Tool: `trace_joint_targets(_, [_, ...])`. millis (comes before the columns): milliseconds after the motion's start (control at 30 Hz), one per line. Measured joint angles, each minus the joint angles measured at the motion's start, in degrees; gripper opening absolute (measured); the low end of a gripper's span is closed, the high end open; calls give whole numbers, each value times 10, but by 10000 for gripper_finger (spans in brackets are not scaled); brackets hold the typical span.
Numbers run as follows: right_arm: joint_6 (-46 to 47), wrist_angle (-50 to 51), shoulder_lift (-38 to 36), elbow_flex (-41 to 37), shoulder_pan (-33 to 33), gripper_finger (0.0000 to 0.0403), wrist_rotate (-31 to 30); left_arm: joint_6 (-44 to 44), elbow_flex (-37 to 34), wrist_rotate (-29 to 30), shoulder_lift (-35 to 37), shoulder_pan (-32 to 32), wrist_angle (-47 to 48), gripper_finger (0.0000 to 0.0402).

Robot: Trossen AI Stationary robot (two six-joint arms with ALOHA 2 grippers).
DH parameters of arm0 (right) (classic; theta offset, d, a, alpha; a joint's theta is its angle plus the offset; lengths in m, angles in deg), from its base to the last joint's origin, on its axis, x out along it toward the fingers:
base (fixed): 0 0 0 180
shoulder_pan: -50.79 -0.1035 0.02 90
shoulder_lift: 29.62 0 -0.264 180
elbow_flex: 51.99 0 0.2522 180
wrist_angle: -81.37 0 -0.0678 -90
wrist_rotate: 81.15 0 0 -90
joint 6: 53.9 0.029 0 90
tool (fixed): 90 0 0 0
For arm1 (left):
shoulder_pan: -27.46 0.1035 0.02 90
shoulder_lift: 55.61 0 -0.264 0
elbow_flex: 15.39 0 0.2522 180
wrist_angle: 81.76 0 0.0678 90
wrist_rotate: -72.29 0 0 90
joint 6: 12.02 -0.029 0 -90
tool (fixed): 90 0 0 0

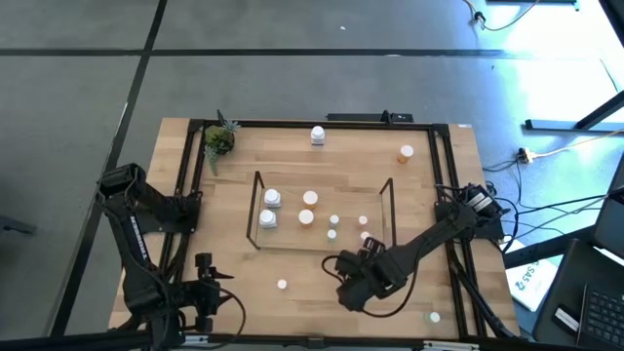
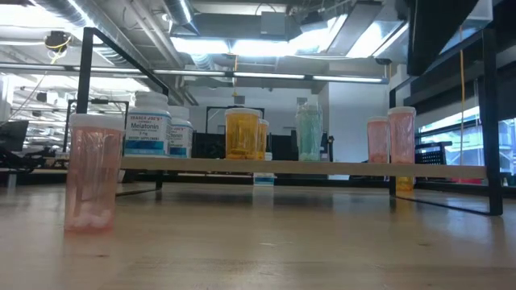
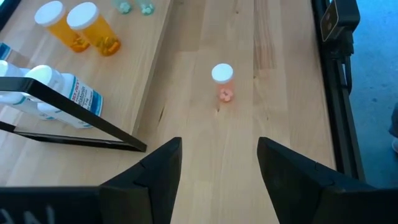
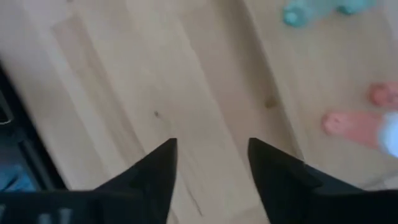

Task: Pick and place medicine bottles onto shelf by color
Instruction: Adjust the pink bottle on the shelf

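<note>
The shelf [image 1: 322, 210] stands mid-table and holds white bottles [image 1: 270, 209], orange bottles [image 1: 308, 208], teal bottles [image 1: 333, 226] and pink bottles [image 1: 365, 229], all upright. A small pink bottle [image 3: 222, 81] stands on its base on the table in front of the shelf, also in the low view [image 2: 94, 173]. My left gripper [image 3: 217, 168] hovers open at the near left, pointing at that bottle from a distance. My right gripper [image 4: 211, 155] points down, open, over bare wood by the shelf's near right corner, close to the pink bottles [image 4: 354, 127].
A white bottle [image 1: 318, 135] and an orange bottle [image 1: 406, 152] stand by the far edge. Another small bottle [image 1: 434, 317] sits at the near right corner. A green potted plant [image 1: 219, 141] is at the far left. A black frame [image 1: 444, 175] edges the table.
</note>
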Motion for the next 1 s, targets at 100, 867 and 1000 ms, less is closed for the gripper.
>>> trace_joint_targets(100, [-38, -28, 0, 0, -4, 161, 0, 1, 0, 0, 0, 0, 0, 203])
trace_joint_targets(867, [74, -2, 2, -127, 5, 122, -75, 2, 0, 0, 0, 0, 0, 203])
trace_joint_targets(1000, [80, -2, 2, -148, 8, 122, -86, 2, 0, 0, 0, 0, -2, 203])
